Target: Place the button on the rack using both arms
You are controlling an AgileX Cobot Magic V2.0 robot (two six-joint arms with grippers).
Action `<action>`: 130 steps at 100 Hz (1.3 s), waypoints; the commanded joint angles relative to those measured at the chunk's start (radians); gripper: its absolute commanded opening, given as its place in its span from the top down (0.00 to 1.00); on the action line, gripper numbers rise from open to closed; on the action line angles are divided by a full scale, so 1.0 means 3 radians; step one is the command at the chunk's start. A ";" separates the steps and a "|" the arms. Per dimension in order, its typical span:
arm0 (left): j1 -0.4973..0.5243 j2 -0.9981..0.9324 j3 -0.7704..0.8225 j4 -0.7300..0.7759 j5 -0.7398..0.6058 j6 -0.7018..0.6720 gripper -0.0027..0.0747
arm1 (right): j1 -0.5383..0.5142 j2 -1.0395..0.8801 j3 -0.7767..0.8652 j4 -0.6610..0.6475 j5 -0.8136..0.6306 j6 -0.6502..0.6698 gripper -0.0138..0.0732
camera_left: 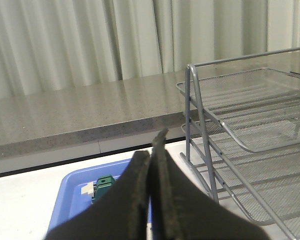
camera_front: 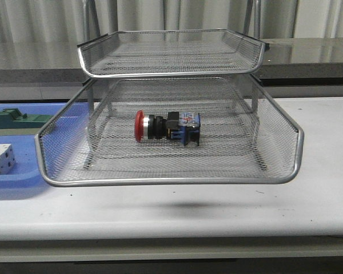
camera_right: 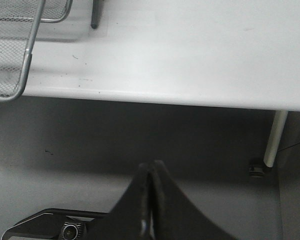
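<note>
The button (camera_front: pixel 167 127), with red head, black collar and blue-and-black body, lies on its side on the middle tier of the silver wire-mesh rack (camera_front: pixel 171 181) in the front view. No arm shows in the front view. My left gripper (camera_left: pixel 151 152) is shut and empty, held above the table to the left of the rack (camera_left: pixel 250 145). My right gripper (camera_right: pixel 151 167) is shut and empty, above and in front of the table edge, with a corner of the rack (camera_right: pixel 12 55) beyond it. The button is hidden in both wrist views.
A flat blue tray (camera_front: pixel 24 176) stands left of the rack, holding a green block (camera_front: pixel 14 119) and a white-grey block with holes (camera_front: pixel 0 158). The tray (camera_left: pixel 70 192) and green block (camera_left: pixel 104 186) also show in the left wrist view. A table leg (camera_right: pixel 272 140) stands near the right gripper.
</note>
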 commanded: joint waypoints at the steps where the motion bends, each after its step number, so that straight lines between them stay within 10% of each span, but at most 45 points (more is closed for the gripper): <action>1: 0.0009 0.0028 -0.0092 -0.0043 -0.0261 -0.0035 0.99 | -0.0002 0.0016 -0.0111 -0.0029 -0.0154 -0.0003 0.92; 67: 0.0009 0.0028 -0.0092 -0.0043 -0.0261 -0.0035 0.99 | -0.0002 0.0209 -0.0111 0.0452 -0.0608 -0.0077 0.92; 130: 0.0009 0.0028 -0.0092 -0.0043 -0.0261 -0.0035 0.99 | 0.0391 0.1614 -0.0111 0.1830 -0.0875 -0.2111 0.91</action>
